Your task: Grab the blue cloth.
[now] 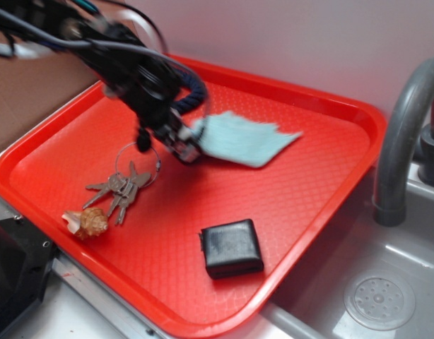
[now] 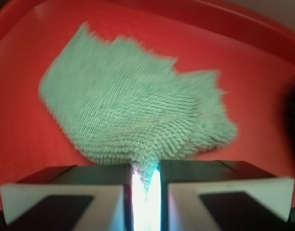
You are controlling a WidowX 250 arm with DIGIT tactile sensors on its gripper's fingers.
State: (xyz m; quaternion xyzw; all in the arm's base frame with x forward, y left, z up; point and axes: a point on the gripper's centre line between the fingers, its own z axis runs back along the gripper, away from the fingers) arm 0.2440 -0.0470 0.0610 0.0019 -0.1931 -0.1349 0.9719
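- I see the claw (image 2: pixel 146 185) nearly closed, its two fingers pinching one corner of the blue cloth (image 1: pixel 242 139).
- In the wrist view the cloth fans up and away from the fingers toward the upper left of the frame.
- In the outside view it sits at centre, over the red tray (image 1: pixel 302 205), stretching rightward from the claw.
- My arm reaches in from the upper left, tilted downward.
- I judge the grab made.
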